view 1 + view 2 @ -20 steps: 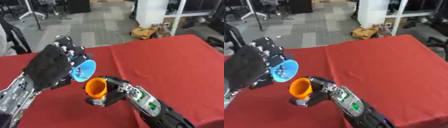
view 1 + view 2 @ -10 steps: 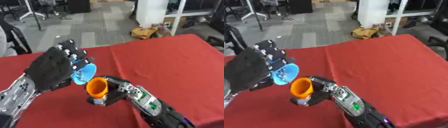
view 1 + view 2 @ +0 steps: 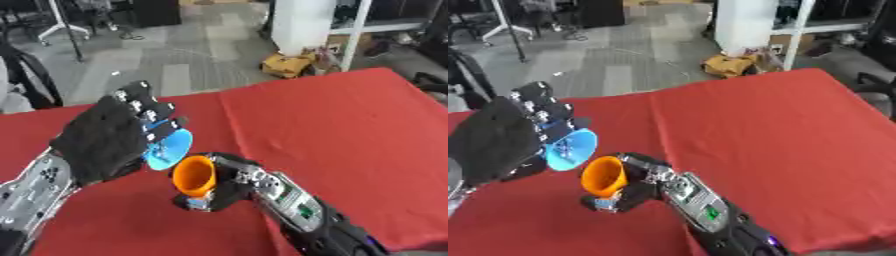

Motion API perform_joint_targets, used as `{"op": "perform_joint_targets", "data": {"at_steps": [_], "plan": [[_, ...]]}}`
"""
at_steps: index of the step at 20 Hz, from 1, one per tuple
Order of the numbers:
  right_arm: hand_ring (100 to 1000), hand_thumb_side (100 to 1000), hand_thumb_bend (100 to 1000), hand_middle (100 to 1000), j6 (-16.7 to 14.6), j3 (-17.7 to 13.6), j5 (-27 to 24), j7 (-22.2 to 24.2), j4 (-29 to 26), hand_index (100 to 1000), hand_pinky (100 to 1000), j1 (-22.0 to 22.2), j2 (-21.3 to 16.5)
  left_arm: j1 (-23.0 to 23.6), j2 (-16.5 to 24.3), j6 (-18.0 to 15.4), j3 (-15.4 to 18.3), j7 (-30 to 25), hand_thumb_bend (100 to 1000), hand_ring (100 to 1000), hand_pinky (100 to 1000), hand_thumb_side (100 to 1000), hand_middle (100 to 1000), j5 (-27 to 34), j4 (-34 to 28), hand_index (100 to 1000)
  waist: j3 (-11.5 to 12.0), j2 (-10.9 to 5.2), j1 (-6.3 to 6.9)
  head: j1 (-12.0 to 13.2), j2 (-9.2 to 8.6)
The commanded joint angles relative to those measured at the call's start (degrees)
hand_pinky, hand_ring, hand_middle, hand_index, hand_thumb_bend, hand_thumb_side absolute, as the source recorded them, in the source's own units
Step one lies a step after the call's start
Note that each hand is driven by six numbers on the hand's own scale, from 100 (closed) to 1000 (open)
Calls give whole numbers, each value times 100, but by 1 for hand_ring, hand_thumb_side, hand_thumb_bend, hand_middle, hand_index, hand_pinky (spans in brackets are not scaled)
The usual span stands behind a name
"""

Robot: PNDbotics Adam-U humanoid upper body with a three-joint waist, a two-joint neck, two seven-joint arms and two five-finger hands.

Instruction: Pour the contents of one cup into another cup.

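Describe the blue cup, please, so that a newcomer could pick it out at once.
On the red table, look near the left side where the robot's two hands meet. The blue cup is held tipped in the left hand, its fingers curled round it, mouth towards the orange cup in the right hand. Only it is blue.

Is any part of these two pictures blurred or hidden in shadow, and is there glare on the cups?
Left eye view: the blue cup and orange cup look soft, without glare; the left hand is a dark mass. Right eye view: equally soft; the right hand under the orange cup is dark, and the red table is darker at the front left than on the right.
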Motion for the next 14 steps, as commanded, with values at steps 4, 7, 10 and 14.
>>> {"op": "perform_joint_targets", "data": {"at_steps": [4,7,10,14], "plan": [[551,100,325,564,-20,-58,-55,34,-36,727,689,-90,-36,-176,10,54,40,-23,513,432,562,100,412,-4,-52,681,1,-98,3,-2,-49],[551,100,325,564,-22,-60,-58,39,-35,727,689,-92,-33,-192,-15,72,47,-24,511,432,562,100,412,-2,-44,681,0,-99,2,0,-52],[551,100,325,564,-23,-59,-61,44,-34,726,688,-93,-30,-207,-32,83,54,-24,510,432,562,100,412,-5,-25,681,-4,-100,1,-5,-57],[551,100,326,564,-23,-64,-71,49,-32,725,687,-98,-31,-230,-51,88,56,-15,509,433,563,100,412,-18,-13,681,-3,-100,2,-7,-63]]}}
